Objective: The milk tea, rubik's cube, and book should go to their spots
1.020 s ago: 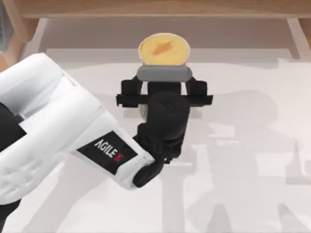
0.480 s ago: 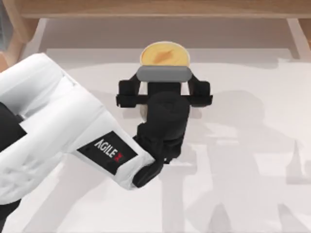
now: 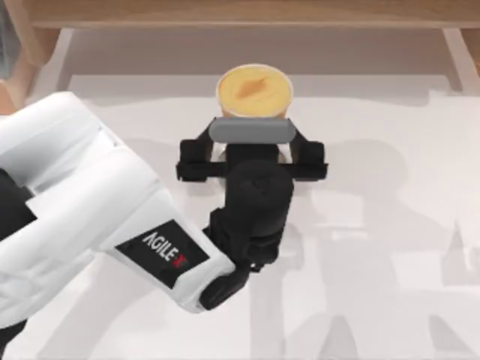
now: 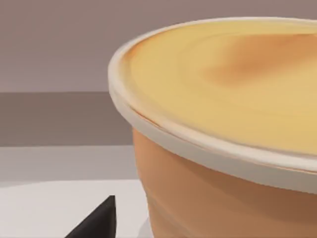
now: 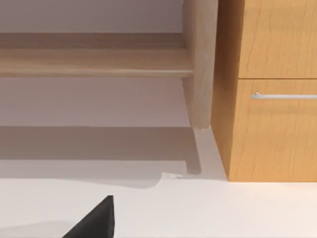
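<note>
One tall orange milk tea cup with a yellow-orange top and white rim (image 3: 253,91) stands at 12 o'clock on the white table (image 3: 375,225). My left gripper (image 3: 252,154) has let go of it; its jaws flank the cup's sides.

One wooden drawer cabinet (image 5: 270,89) faces the right wrist camera.

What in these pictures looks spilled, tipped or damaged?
Nothing stands out. The milk tea is upright, its top intact, with the left gripper open around its body.

White table (image 3: 390,225) is lying under soft grey shadows. Wooden cabinet (image 5: 272,89) with a metal drawer handle (image 5: 285,95) is standing beside a pale wooden post (image 5: 200,64) (post touching floor).
</note>
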Motion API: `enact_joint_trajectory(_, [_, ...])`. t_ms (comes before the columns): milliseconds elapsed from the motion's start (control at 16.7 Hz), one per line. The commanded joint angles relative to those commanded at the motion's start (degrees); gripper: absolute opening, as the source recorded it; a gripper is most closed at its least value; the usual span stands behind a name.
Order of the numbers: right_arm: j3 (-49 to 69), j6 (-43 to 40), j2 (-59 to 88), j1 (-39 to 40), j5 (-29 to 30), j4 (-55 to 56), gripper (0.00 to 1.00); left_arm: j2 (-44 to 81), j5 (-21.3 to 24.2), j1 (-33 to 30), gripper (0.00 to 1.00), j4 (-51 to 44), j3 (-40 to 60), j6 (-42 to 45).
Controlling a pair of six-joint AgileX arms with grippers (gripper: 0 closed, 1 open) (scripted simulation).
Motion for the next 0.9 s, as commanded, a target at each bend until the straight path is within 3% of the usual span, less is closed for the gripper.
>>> enact_joint_trajectory(360, [0.0, 0.0, 0.0, 0.0, 0.0, 0.0, 1.0, -0.69, -0.87, -0.72, 1.0, 0.36, -1.01, -0.16])
enact_joint_trajectory(900, [0.0, 0.0, 0.0, 0.0, 0.0, 0.0, 1.0, -12.23, -3.34, -3.05, 1.0, -9.44, -2.92, -0.55])
